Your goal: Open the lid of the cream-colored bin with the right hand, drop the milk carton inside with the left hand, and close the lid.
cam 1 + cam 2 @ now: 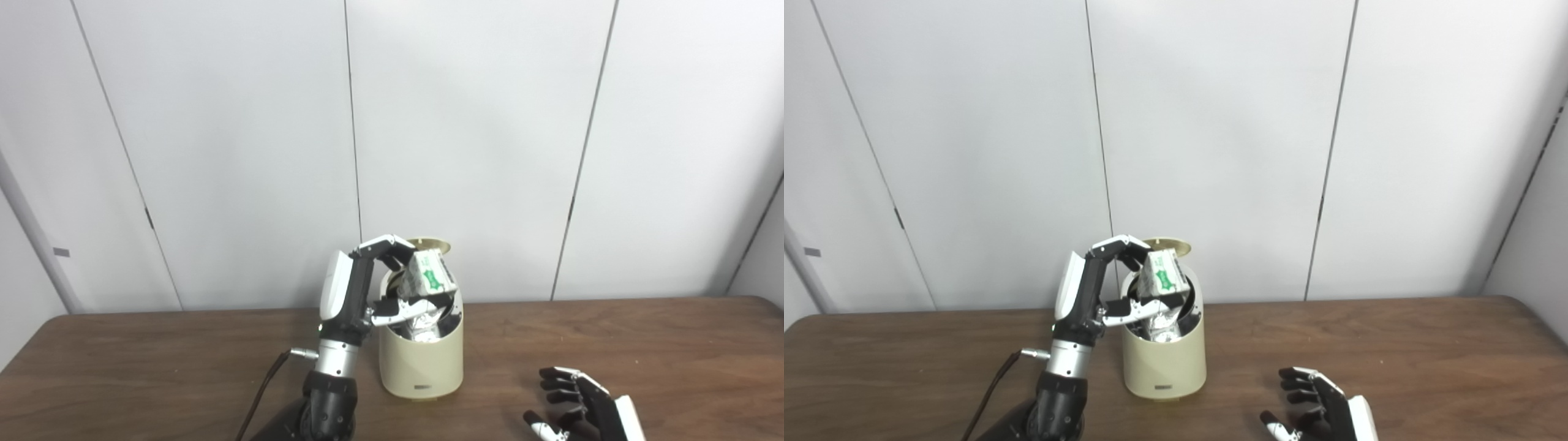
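Left hand (373, 288) pinches the boxy green-printed milk carton (430, 274) above the open mouth of the smooth cylindrical cream bin (421, 355), lid (436, 245) raised; right hand (576, 404) hovers partly open over the wood-grain table (612, 343).

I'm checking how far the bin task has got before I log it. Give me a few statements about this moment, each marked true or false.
1. The left hand holds the milk carton over the bin's opening. True.
2. The lid of the cream-colored bin is closed. False: it stands raised behind the opening.
3. The right hand is holding the lid up. False: it hovers low over the table, away from the bin, holding nothing.
4. The bin already has crumpled silvery material inside. True.
5. The milk carton lies on the table. False: it is gripped in the left hand above the bin.
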Controlling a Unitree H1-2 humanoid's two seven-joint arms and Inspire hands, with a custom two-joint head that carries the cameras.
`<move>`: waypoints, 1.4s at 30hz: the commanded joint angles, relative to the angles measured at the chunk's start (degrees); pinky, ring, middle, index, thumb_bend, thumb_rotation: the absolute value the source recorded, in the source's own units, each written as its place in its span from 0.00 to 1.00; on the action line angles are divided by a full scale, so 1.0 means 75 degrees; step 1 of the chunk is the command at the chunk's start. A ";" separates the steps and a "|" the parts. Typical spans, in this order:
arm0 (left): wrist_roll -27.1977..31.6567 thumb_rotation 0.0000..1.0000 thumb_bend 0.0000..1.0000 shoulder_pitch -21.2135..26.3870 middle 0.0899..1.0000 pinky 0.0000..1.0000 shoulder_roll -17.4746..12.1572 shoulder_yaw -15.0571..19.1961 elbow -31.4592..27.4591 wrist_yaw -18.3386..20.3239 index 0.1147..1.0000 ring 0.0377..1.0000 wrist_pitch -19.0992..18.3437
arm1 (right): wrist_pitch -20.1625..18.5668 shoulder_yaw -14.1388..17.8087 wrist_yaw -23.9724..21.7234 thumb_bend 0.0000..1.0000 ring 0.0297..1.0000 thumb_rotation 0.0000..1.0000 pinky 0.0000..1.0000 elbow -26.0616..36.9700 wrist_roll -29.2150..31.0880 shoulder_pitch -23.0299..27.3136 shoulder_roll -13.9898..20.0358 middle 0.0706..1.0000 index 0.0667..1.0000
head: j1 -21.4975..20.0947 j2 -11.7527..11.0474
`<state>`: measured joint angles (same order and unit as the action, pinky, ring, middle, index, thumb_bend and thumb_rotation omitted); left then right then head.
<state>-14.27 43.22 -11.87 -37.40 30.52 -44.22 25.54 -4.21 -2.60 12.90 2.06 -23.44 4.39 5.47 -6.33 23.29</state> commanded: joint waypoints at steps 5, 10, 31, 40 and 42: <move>-0.0358 0.00 0.50 0.0840 0.44 0.45 -0.0410 -0.0509 0.0067 -0.0628 0.38 0.51 0.0185 | -0.0330 -0.0204 -0.0297 0.32 0.65 0.07 0.56 0.0070 -0.0034 -0.0292 -0.0148 0.65 0.66 | 0.0009 0.0025; -0.0275 0.00 0.50 0.0977 0.43 0.44 -0.0487 -0.0817 0.0076 -0.0714 0.39 0.51 0.0186 | -0.0454 -0.0205 -0.0352 0.32 0.59 0.07 0.50 0.0125 -0.0066 -0.0304 -0.0114 0.61 0.66 | 0.0094 -0.0058; -0.0252 0.00 0.50 0.1557 0.42 0.44 -0.0406 -0.1911 0.0562 -0.1504 0.39 0.51 0.0186 | -0.0464 -0.0296 -0.0379 0.32 0.69 0.09 0.60 0.0378 -0.0041 -0.0561 -0.0146 0.68 0.66 | -0.0127 -0.0150; -0.0259 0.00 0.50 0.1809 0.41 0.44 -0.0537 -0.2402 0.0794 -0.1905 0.40 0.51 0.0186 | -0.0542 -0.0302 -0.0416 0.33 0.70 0.06 0.62 0.0566 -0.0022 -0.0722 -0.0153 0.70 0.67 | -0.0163 -0.0105; -0.0236 0.00 0.50 0.1817 0.42 0.44 -0.0571 -0.2412 0.0835 -0.1883 0.40 0.51 0.0186 | -0.0576 -0.0300 -0.0433 0.33 0.70 0.07 0.62 0.0619 -0.0033 -0.0746 -0.0142 0.70 0.67 | -0.0166 -0.0092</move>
<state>-16.39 52.68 -15.11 -56.15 36.51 -56.58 25.85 -5.48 -4.03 12.22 7.28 -23.93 -0.16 4.94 -7.56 22.59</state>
